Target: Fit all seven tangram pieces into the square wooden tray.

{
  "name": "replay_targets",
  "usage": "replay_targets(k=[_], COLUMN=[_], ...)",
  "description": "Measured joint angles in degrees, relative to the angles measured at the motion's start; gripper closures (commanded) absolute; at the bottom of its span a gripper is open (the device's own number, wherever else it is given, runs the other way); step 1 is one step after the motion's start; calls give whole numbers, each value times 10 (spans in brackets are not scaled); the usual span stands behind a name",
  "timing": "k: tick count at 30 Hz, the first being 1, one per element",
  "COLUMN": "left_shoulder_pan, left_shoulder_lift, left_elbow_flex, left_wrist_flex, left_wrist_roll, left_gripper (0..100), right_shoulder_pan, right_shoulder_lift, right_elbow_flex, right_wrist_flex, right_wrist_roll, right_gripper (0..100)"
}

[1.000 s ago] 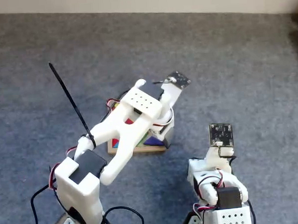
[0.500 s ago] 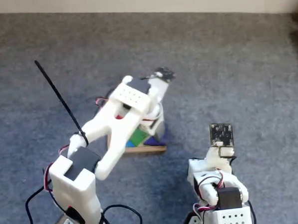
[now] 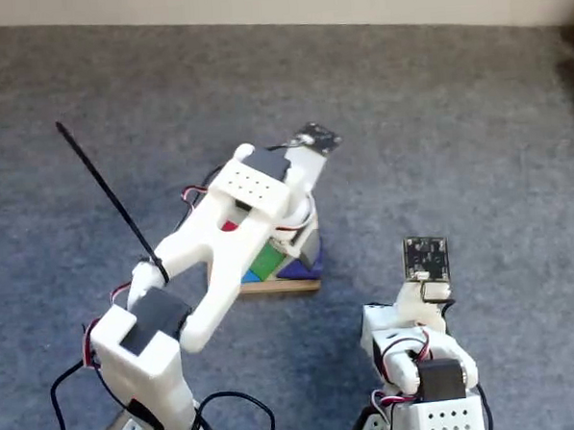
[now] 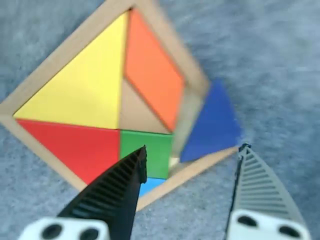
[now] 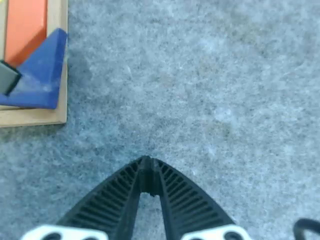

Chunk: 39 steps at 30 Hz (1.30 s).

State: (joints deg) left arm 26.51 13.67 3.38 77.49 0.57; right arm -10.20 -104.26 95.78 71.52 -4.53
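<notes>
The left pincer (image 4: 192,149) is spread wide and grasps nothing. It hangs above one corner of the square wooden tray (image 4: 56,64). Its black finger (image 4: 131,172) sits over the green square (image 4: 152,150), and its pale finger (image 4: 250,170) sits over the table (image 5: 200,75) just outside the tray's corner. Whether either tip touches anything cannot be told.

The blue triangle (image 4: 210,125) lies between the two fingers in that corner. Its right-angle corner points outward into the tray's corner, and its long edge faces the tray's middle, running beside the orange parallelogram (image 4: 152,70). It overlaps the wooden rim rather than sitting flush inside; the right wrist view shows one of its tips riding on the rim.

The yellow triangle (image 4: 82,85) and the red triangle (image 4: 75,145) fill one half of the tray, meeting along a straight seam. A sliver of a light-blue piece (image 4: 151,186) shows beside the green square, partly behind the black finger. A plain wood-coloured triangle piece lies between yellow, orange and green.

The right pincer (image 5: 146,162) is clenched, tips together and empty, over the grey table, apart from the tray. In the high view the left arm (image 3: 230,237) stretches across the tray, and the right arm (image 3: 420,362) is folded back near its base.
</notes>
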Motion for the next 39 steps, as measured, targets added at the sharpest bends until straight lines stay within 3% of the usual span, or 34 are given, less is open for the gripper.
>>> replay_targets(k=[11,18,26,39], left_shoulder_pan=[19,-24,-22,-22], left_shoulder_lift=[80,84,83,-66], left_elbow_flex=[-2,-6,-6,97], left_wrist_flex=[-31,-33,-25,-44], left_wrist_roll=[0,1,0,0], left_gripper=[720,720,720,720], right_shoulder_pan=[0,0,0,0], right_shoulder_lift=[0,0,0,0], right_elbow_flex=[0,0,0,0], right_wrist_flex=[0,0,0,0], right_wrist_roll=[0,0,0,0], right_gripper=[994,994,994,994])
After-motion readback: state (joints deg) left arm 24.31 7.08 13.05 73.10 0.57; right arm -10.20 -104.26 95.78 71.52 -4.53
